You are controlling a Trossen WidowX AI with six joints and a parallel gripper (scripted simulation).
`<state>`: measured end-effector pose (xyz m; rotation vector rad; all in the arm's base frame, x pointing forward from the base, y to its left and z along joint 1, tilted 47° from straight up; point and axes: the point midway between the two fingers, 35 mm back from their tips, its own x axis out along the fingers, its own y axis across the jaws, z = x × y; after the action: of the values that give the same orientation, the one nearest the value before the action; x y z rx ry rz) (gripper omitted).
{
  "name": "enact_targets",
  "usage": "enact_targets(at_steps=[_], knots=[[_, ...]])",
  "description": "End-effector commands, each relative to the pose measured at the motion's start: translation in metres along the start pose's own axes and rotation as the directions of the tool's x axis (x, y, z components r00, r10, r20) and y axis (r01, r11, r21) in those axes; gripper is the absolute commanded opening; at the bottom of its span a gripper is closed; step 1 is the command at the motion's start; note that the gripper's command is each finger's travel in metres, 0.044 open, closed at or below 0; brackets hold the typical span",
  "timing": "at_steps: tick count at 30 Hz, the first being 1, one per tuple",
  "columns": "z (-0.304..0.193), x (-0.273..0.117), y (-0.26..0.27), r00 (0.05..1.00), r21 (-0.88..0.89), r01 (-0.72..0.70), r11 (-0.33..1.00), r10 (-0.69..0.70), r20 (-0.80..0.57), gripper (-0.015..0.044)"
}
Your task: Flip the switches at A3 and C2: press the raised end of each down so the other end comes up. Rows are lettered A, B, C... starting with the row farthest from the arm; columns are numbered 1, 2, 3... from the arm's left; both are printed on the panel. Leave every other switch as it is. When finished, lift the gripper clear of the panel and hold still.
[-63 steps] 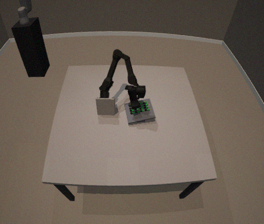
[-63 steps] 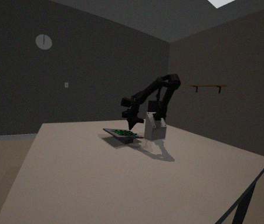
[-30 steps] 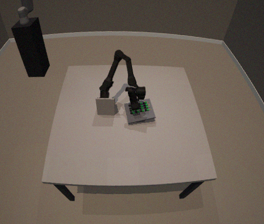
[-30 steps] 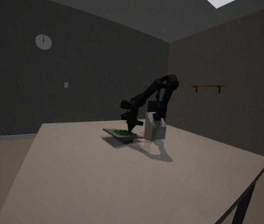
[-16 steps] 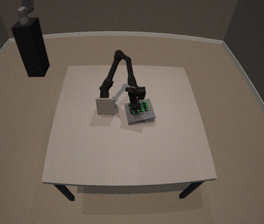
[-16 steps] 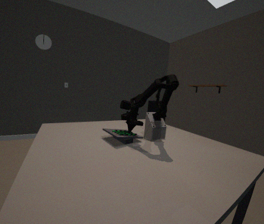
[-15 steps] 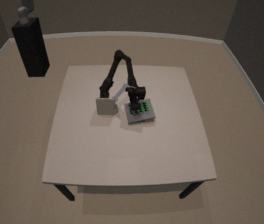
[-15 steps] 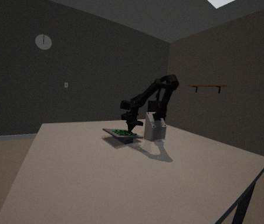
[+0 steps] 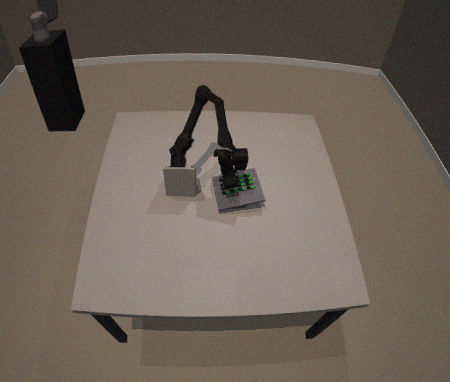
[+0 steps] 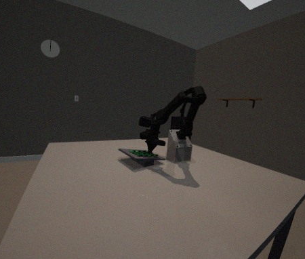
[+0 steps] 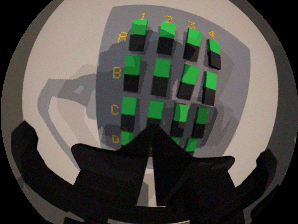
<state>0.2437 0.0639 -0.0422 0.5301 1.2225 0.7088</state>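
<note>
The grey tilted panel (image 9: 241, 202) (image 10: 125, 151) (image 11: 235, 60) bears rows of green and black rocker switches. In the wrist view, switch A3 (image 11: 193, 45) is fully in sight, with its green half far and black half near; no finger is by it. Switch C2 (image 11: 155, 109) shows its green far half and part of its black half. My gripper (image 9: 230, 185) (image 10: 150, 152) (image 11: 152, 128) is shut and empty, its tips low over the near end of C2 and hiding it. Whether they touch it, and which end of either switch is raised, I cannot tell.
Neighbouring switches B2 (image 11: 161, 76), C1 (image 11: 128, 114) and C3 (image 11: 179, 120) stand close around C2. Row D is partly hidden behind the fingers. A pale box-shaped block (image 9: 181, 182) (image 10: 179, 149) stands at the arm's base, beside the panel on the table (image 9: 211, 260) (image 10: 116, 210).
</note>
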Motion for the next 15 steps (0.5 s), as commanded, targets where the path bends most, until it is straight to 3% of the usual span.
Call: enact_targets(at_steps=[1, 15], knots=[[0.0003, 0.0009, 0.0001, 1.0, 0.003, -0.002, 1.0, 0.002, 0.002, 0.0], [0.0003, 0.0028, 0.0001, 1.0, 0.003, -0.002, 1.0, 0.002, 0.002, 0.0]])
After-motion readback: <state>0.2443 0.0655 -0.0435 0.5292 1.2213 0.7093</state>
